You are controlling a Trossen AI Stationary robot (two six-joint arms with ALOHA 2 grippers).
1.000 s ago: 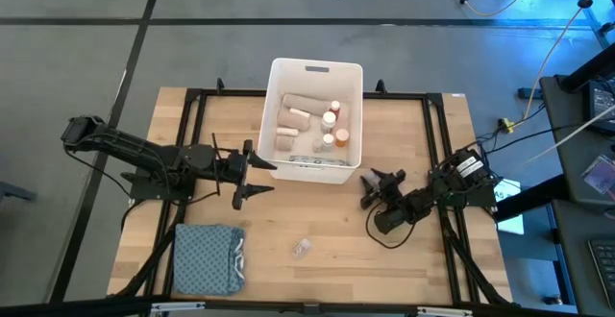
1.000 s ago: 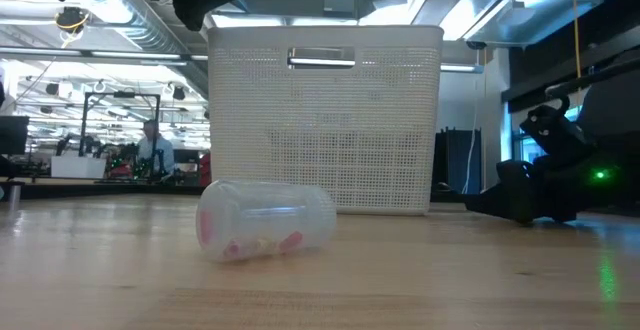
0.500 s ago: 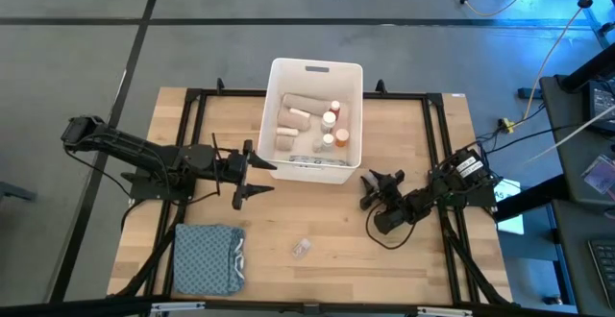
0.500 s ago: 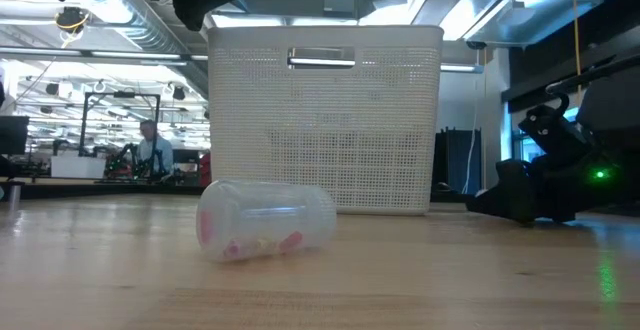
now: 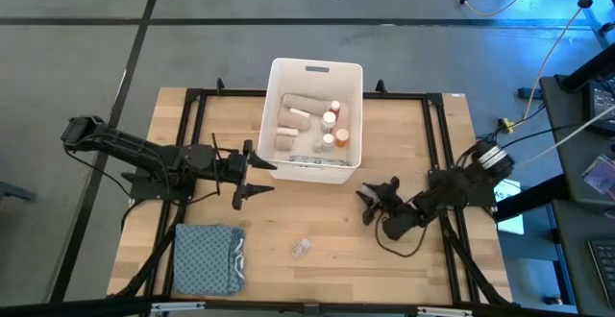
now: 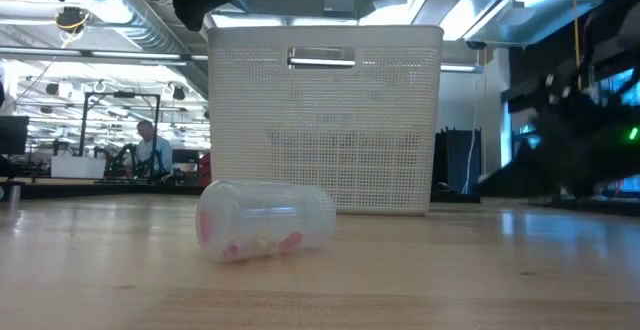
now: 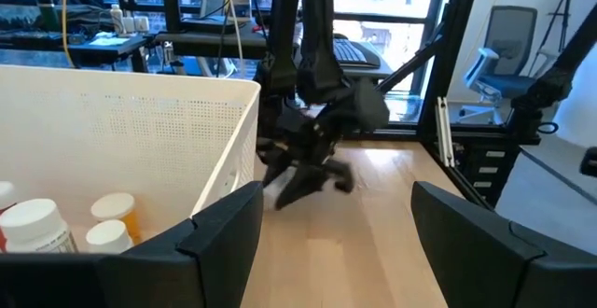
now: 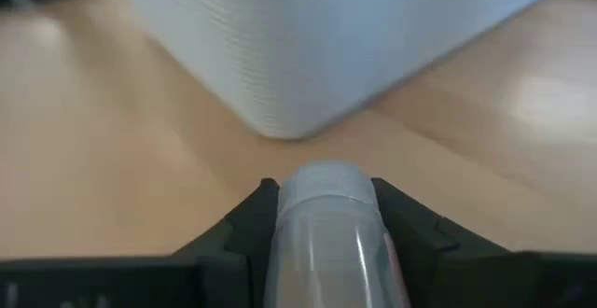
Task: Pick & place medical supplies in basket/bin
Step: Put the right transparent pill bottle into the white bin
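Medical supplies are split: one clear vial (image 5: 302, 248) lies on its side near the table's (image 5: 317, 279) front edge beside the folded blue-grey cloth (image 5: 208, 258) at the front-left, and the right gripper (image 5: 373, 200) toward the right edge has its jaws closed on another clear vial (image 8: 328, 233). Farther back, the left gripper (image 5: 252, 175) hovers with jaws apart at the front-left corner of the white basket (image 5: 276, 82), which sits at the back edge's middle holding bandage rolls (image 5: 291, 117) and pill bottles (image 5: 332, 125).

Folded blue-grey cloth (image 5: 209, 258) — on the wooden table (image 5: 317, 223), near corner.
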